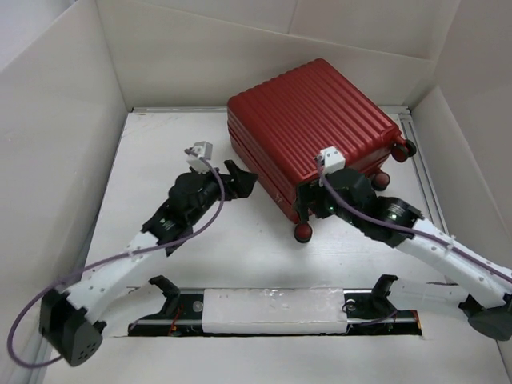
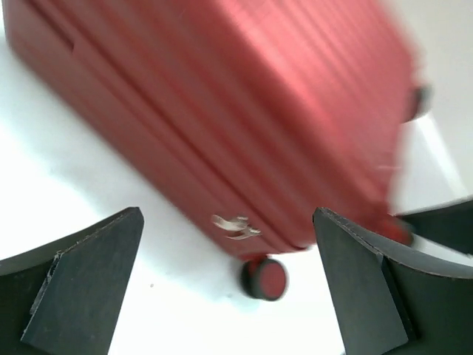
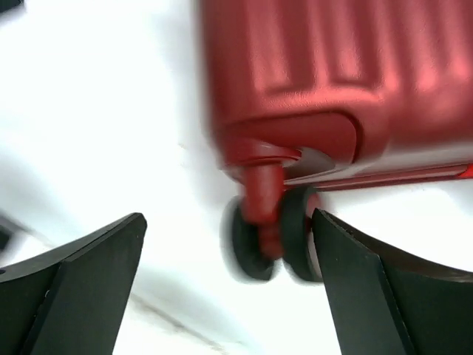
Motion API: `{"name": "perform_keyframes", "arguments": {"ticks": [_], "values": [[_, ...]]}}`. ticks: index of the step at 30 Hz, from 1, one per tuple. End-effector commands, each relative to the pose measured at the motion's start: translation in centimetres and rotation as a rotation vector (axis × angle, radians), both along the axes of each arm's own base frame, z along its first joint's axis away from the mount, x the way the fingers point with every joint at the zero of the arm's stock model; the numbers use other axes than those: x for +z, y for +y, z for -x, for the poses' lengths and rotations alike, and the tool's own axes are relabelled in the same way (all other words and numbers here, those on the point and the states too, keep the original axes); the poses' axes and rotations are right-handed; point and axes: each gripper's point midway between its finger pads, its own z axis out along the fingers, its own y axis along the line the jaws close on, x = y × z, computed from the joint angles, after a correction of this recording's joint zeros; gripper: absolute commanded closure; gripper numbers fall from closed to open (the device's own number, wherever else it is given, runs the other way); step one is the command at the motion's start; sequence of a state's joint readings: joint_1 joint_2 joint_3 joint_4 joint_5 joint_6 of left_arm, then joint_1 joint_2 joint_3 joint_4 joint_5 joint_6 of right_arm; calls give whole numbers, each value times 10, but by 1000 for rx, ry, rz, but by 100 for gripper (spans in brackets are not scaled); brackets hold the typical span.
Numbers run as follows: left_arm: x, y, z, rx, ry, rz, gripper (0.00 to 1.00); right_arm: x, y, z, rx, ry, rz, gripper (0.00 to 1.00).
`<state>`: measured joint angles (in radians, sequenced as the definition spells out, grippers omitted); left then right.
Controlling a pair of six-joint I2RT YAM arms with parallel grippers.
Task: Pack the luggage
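Both end effectors [image 2: 227, 216] [image 3: 229, 217] gape empty beside the luggage [image 1: 308, 120].

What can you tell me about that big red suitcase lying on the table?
The luggage is a dark red hard-shell suitcase with a ribbed, matte, plastic-looking shell. It is shut and lies flat on one broad side on the white table, toward the far right. Small dark wheels on red stems stick out along its near-right end, and a small silvery mark shows on one side wall. The open left gripper and right gripper point at it from close by; neither grips it.
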<state>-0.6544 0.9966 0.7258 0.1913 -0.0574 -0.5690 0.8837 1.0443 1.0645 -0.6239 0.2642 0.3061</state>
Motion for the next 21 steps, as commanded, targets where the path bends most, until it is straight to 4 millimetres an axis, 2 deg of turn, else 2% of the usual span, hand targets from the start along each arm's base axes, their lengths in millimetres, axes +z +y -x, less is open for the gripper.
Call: {"name": "perform_keyframes", "arguments": {"ticks": [1, 4, 5, 6, 9, 11, 12, 15, 16, 17, 21], "values": [[15, 14, 29, -26, -10, 38, 0, 102, 3, 17, 4, -149, -250, 0], [34, 30, 52, -24, -34, 76, 0, 127, -10, 34, 5, -183, -332, 0], [26, 38, 58, -11, -6, 51, 0, 123, -10, 41, 25, -178, -335, 0], [36, 47, 66, 0, -27, 80, 0, 128, -19, 47, 26, -197, -363, 0], [29, 59, 79, 13, -3, 70, 0, 116, -28, 57, 48, -185, -363, 0], [34, 74, 92, 40, 0, 75, 0, 104, -37, 65, 58, -159, -336, 0], [26, 79, 92, 61, 23, 51, 0, 104, -33, 69, 81, -152, -340, 0], [59, 103, 108, 111, -43, 92, 0, 107, -52, 85, 95, -157, -376, 0], [72, 108, 114, 111, -74, 118, 0, 123, -66, 94, 98, -198, -436, 0], [100, 119, 125, 121, -142, 175, 0, 129, -72, 98, 96, -212, -470, 0], [139, 127, 148, 71, -235, 247, 0, 179, -111, 122, 91, -335, -672, 0]]}}
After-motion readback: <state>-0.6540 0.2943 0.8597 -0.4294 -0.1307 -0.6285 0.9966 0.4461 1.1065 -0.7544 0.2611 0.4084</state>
